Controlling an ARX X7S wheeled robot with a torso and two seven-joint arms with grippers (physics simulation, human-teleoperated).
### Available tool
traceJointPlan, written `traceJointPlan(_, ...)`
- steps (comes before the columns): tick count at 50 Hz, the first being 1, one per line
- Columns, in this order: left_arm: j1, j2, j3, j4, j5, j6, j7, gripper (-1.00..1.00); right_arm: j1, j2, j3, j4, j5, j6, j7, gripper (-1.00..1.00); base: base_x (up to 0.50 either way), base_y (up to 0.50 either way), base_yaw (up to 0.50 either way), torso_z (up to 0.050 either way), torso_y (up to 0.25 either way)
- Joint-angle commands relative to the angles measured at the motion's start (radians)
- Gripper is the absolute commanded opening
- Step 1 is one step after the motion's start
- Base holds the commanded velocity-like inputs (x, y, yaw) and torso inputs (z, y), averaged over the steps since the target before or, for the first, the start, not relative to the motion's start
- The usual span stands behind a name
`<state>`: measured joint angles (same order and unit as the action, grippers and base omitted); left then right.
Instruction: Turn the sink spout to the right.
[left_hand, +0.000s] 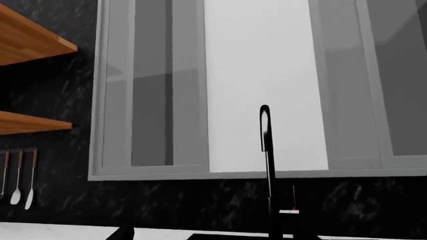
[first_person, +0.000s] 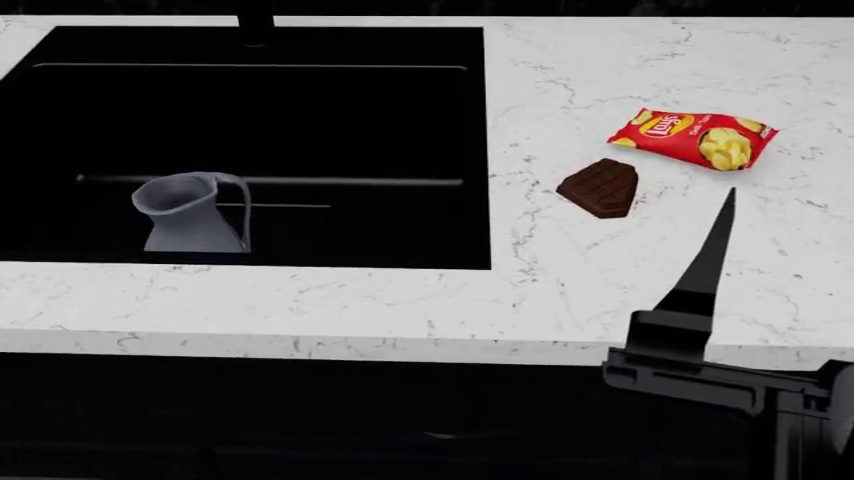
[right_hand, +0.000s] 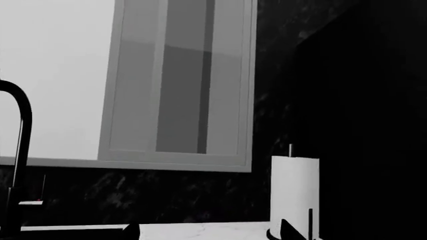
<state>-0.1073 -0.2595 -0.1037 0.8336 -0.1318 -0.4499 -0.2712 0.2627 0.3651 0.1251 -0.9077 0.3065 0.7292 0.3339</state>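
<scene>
The white marbled stone counter (first_person: 400, 300) surrounds the large black rectangular sink (first_person: 334, 120), where a grey pitcher (first_person: 194, 212) stands. The slim matte-black sink spout (left_hand: 267, 150) rises before a grey-framed window (left_hand: 153, 100). Each gripper's two fingertips show, apart.

Chip bag logo: I am reading "Lay's" on the yellow-and-red round emblem of the red chip bag (first_person: 691, 139), which is lying at the upper right of the head view on the white counter (first_person: 400, 310).
Smaller print on the bag: I am seeing a faint line under the logo, too small to read.
Other surfaces: I am finding no readable text elsewhere.
</scene>
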Motion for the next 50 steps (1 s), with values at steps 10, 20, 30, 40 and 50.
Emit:
traceJointPlan(10, 0.0, -0.004, -0.014, 0.014, -0.039, 0.012, -0.009, 1.0, -0.014, 0.01, 0.004, -0.008, 0.008, -0.042, -0.007, 1.0, 0.01, 0.22, 0.0, 0.0, 0.0)
traceJointPlan(20, 0.002, -0.017, 0.001, 0.007, -0.021, 0.026, -0.015, 1.0, -0.019, 0.012, 0.0, -0.007, 0.009, -0.048, -0.002, 1.0, 0.06, 0.4, 0.0, 0.0, 0.0)
traceJointPlan(30, 0.002, -0.021, 0.007, 0.005, -0.027, 0.031, -0.019, 1.0, 0.012, 0.023, 0.009, -0.033, 0.035, 0.009, 0.012, 1.0, 0.06, 0.4, 0.0, 0.0, 0.0)
traceJointPlan(40, -0.007, -0.027, 0.015, -0.003, -0.025, 0.018, -0.029, 1.0, -0.027, 0.022, 0.001, -0.002, 0.019, -0.065, -0.002, 1.0, 0.19, 0.15, 0.0, 0.0, 0.0)
traceJointPlan(50, 0.0, -0.03, 0.015, -0.005, -0.03, 0.027, -0.034, 1.0, -0.044, 0.018, -0.005, 0.009, 0.015, -0.087, 0.001, 1.0, 0.29, 0.07, 0.0, 0.0, 0.0)
